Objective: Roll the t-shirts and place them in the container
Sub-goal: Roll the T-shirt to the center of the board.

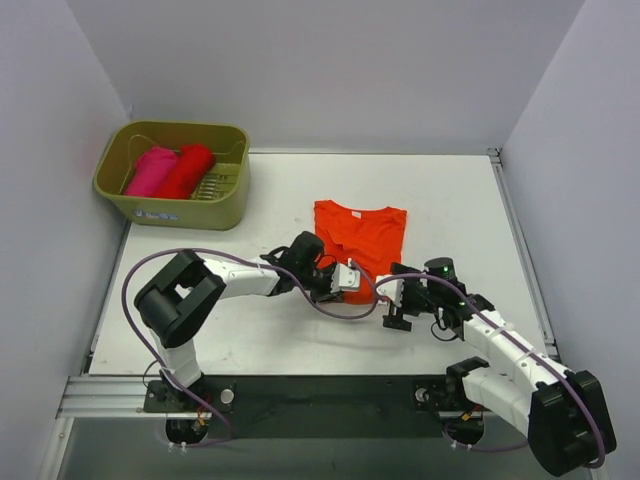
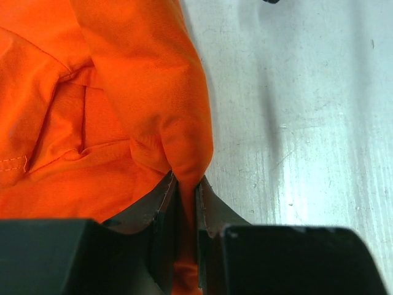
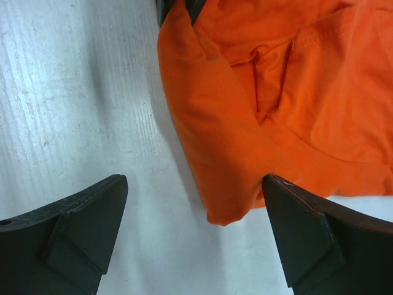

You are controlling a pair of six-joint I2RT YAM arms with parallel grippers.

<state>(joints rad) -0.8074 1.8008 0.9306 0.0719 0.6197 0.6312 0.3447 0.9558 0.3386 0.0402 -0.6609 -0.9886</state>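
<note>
An orange-red t-shirt [image 1: 362, 232] lies on the table ahead of both arms, its near end bunched into a fold. My left gripper [image 1: 349, 279] is at that near left edge, shut on a pinch of the orange cloth [image 2: 98, 92], which runs down between the jaws of the left gripper [image 2: 186, 182]. My right gripper [image 1: 393, 306] stands wide open just off the near right corner. In the right wrist view, that corner of the shirt [image 3: 245, 141] hangs loose between the spread fingers of the right gripper [image 3: 195, 184], close to the right finger [image 3: 307, 233]. A magenta t-shirt [image 1: 150, 171] and a deeper red t-shirt [image 1: 188, 170] lie rolled in the basket.
The olive-green basket [image 1: 180, 212] stands at the far left corner of the table. White walls close in the table on the left, back and right. Bare white tabletop [image 1: 250, 335] lies around the orange shirt.
</note>
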